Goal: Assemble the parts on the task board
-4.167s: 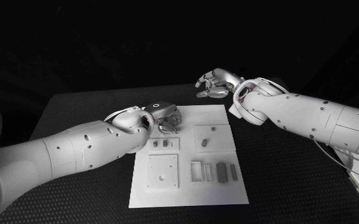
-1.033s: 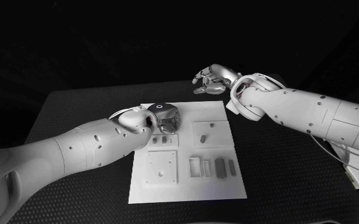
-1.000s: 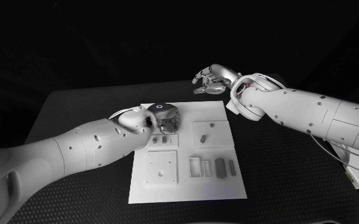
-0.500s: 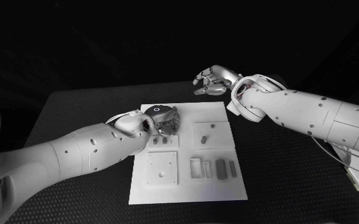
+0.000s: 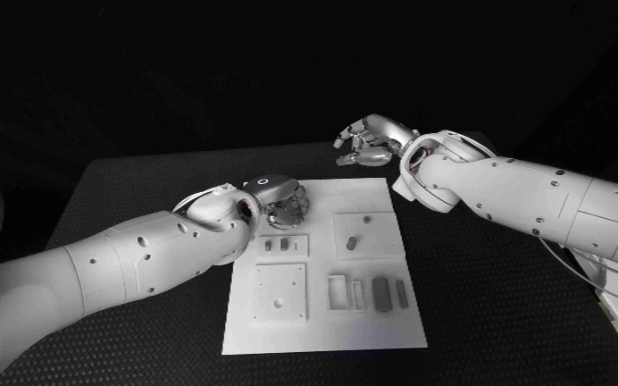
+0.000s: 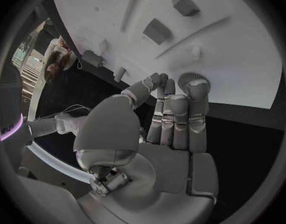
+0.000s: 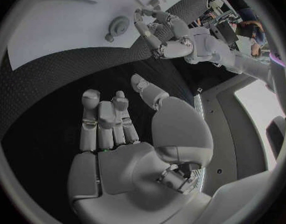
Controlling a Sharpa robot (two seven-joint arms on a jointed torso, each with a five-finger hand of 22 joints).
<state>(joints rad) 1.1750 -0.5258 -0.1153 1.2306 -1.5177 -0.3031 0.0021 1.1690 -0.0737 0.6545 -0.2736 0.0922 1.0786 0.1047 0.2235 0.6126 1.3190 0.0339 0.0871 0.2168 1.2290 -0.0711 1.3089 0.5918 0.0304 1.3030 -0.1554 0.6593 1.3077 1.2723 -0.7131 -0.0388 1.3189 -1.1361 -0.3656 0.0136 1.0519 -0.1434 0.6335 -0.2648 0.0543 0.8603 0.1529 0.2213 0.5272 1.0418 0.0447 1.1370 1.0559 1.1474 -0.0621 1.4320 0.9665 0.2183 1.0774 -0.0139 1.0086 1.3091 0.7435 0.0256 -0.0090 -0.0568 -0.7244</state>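
Observation:
The white task board (image 5: 329, 328) lies mid-table. My left hand (image 5: 279, 202) hovers over its far left corner with the fingers curled around a round part. In the left wrist view the fingertips (image 6: 197, 90) reach this ridged part (image 6: 191, 78) that stands on the board (image 6: 236, 45). The right wrist view shows this round part (image 7: 119, 23) beside the left hand (image 7: 162, 31). My right hand (image 5: 369, 144) hangs beyond the board's far edge over the black table, fingers apart and empty. Dark parts lie on the board: a small pair (image 5: 276, 245), one piece (image 5: 350, 242) and two bars (image 5: 381, 294).
Raised white plates sit on the board: one at the far right (image 5: 366, 222), one at the near left (image 5: 279, 293) and a slotted holder (image 5: 338, 290). Black table (image 5: 502, 297) stretches on either side of the board.
My left hand has edged slightly toward the board's far edge. The right hand has hardly moved.

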